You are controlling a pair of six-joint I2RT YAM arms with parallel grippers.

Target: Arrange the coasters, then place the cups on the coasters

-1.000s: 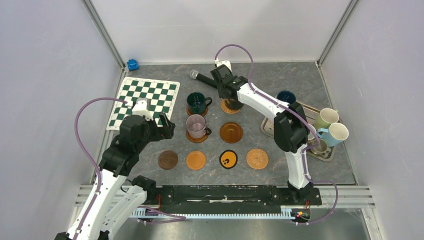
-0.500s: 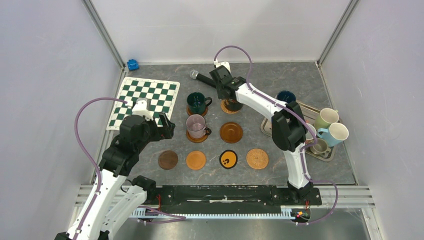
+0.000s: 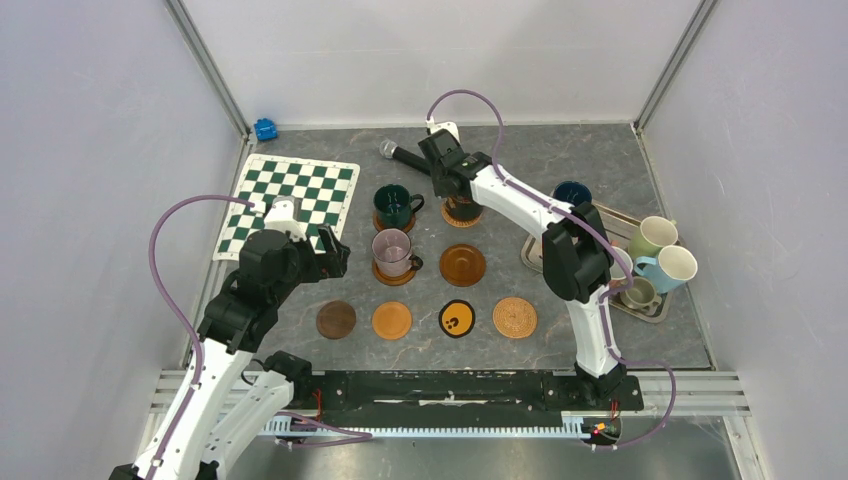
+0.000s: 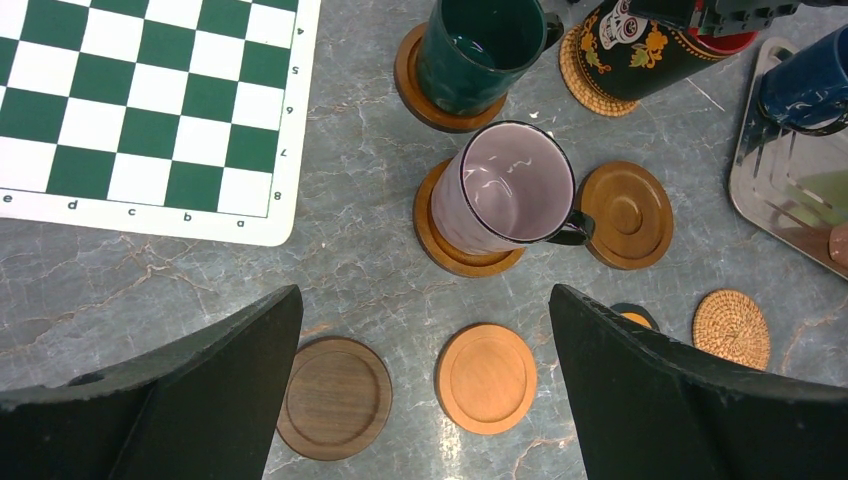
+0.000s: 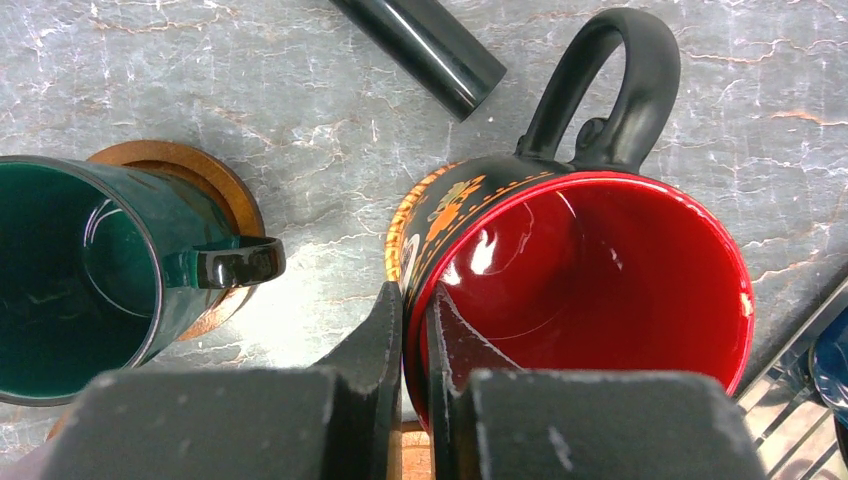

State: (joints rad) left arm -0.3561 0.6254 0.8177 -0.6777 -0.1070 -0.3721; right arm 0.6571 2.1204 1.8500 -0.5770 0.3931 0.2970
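Note:
My right gripper (image 5: pixel 413 295) is shut on the rim of the black, red-inside cup (image 5: pixel 590 270), one finger inside and one outside. It holds the cup over a woven coaster (image 4: pixel 585 75) at the back; I cannot tell whether they touch. The dark green cup (image 3: pixel 395 205) and the pale mauve cup (image 3: pixel 391 253) each stand on a wooden coaster. A brown grooved coaster (image 3: pixel 462 264) lies bare. The near row holds dark brown (image 4: pixel 333 397), orange (image 4: pixel 487 377), black-and-yellow (image 3: pixel 457 319) and woven tan (image 3: pixel 515 317) coasters. My left gripper (image 4: pixel 422 292) hangs open by the near right corner of the chequered mat, holding nothing.
A metal tray (image 3: pixel 535 255) at the right carries the dark blue (image 3: pixel 572 192), pale green (image 3: pixel 652 237), light blue (image 3: pixel 668 267) and small grey-olive (image 3: pixel 640 293) cups. A black microphone (image 3: pixel 405 156) lies behind the held cup. The chequered mat (image 3: pixel 295 195) covers the far left.
The right gripper has shifted slightly left with the red-inside cup over the woven coaster. The left arm has not moved.

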